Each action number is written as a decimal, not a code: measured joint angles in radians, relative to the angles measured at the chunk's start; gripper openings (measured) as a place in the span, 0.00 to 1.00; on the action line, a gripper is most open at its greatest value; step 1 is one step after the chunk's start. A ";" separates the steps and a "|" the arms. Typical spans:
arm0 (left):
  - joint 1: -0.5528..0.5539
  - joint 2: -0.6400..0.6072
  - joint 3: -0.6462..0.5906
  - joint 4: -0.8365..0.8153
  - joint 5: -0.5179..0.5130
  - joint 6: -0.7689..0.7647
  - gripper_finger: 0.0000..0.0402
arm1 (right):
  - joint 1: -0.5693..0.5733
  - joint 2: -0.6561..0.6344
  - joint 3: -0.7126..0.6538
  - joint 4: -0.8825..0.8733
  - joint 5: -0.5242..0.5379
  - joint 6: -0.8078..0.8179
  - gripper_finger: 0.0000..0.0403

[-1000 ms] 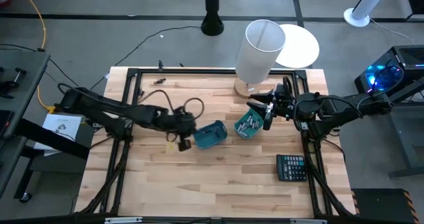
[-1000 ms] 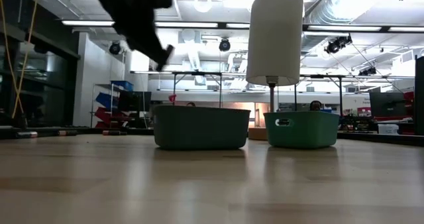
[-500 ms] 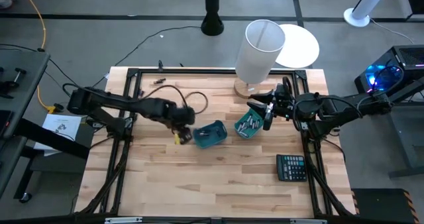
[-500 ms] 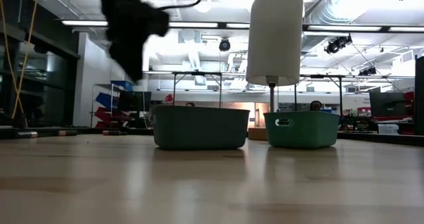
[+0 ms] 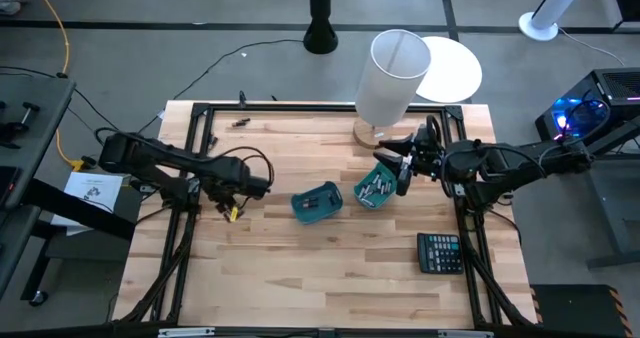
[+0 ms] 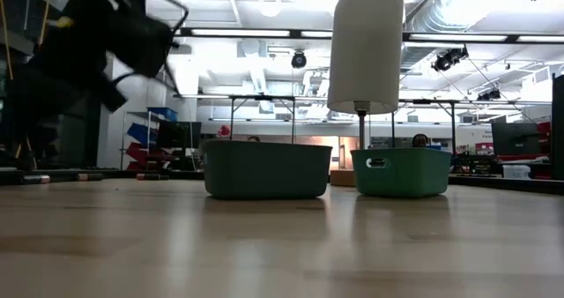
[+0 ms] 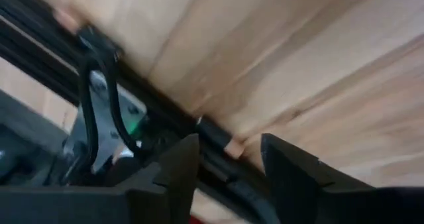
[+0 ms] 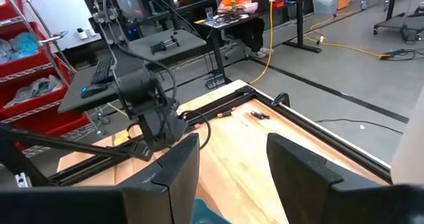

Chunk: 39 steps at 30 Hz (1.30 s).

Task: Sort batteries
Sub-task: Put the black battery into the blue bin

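Observation:
Two small teal bins stand mid-table. The left bin (image 5: 317, 203) holds a couple of dark batteries; the right bin (image 5: 376, 188) holds several silvery batteries (image 5: 378, 184). My left gripper (image 5: 232, 208) hovers open and empty over the table's left part. In its wrist view (image 7: 230, 141) a dark battery with a coppery end (image 7: 218, 139) lies on the wood beside the black frame rail, beyond the fingertips. A few loose batteries (image 5: 240, 123) lie at the far left. My right gripper (image 5: 400, 170) waits open by the right bin, its fingers (image 8: 175, 171) empty.
A white lamp (image 5: 392, 78) stands on a round wooden base at the back, just right of centre. A black calculator (image 5: 440, 251) lies near the right edge. The black frame rail (image 5: 200, 158) runs along the table's left side. Bare wood lies in front of the bins (image 6: 267, 168).
My left gripper has gone from beside the left bin toward the table's left edge, turning as it went. It has opened and is empty. The bins have kept their places.

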 joint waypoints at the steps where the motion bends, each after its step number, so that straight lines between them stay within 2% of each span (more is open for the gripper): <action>1: 0.009 0.009 -0.014 -0.006 0.025 0.023 0.35 | -0.005 0.000 0.000 0.000 0.000 0.002 0.43; 5: 0.041 0.043 -0.028 -0.009 0.137 0.146 0.24 | -0.019 0.000 0.000 -0.003 -0.002 0.002 0.43; 9: 0.052 0.089 -0.028 -0.023 0.141 0.261 0.17 | -0.025 0.000 0.000 -0.010 -0.003 0.000 0.43; 14: 0.049 0.216 -0.029 -0.054 0.142 0.381 0.02 | -0.025 0.000 0.000 -0.030 -0.007 0.000 0.43; 17: 0.039 0.304 -0.026 -0.067 0.176 0.445 0.01 | -0.025 0.000 0.000 -0.042 -0.008 0.001 0.43; 24: 0.029 0.471 -0.040 -0.024 0.161 0.545 0.00 | -0.025 0.000 0.000 -0.049 -0.008 0.006 0.43; 27: 0.024 0.477 -0.059 0.018 0.130 0.549 0.00 | -0.025 0.000 0.000 -0.059 -0.029 0.028 0.43; 33: 0.001 0.446 -0.108 0.085 0.135 0.573 0.00 | -0.025 0.000 0.000 -0.070 -0.052 0.036 0.43; 39: -0.022 0.455 -0.114 0.098 0.201 0.553 0.00 | -0.025 0.000 0.000 -0.074 -0.052 0.061 0.43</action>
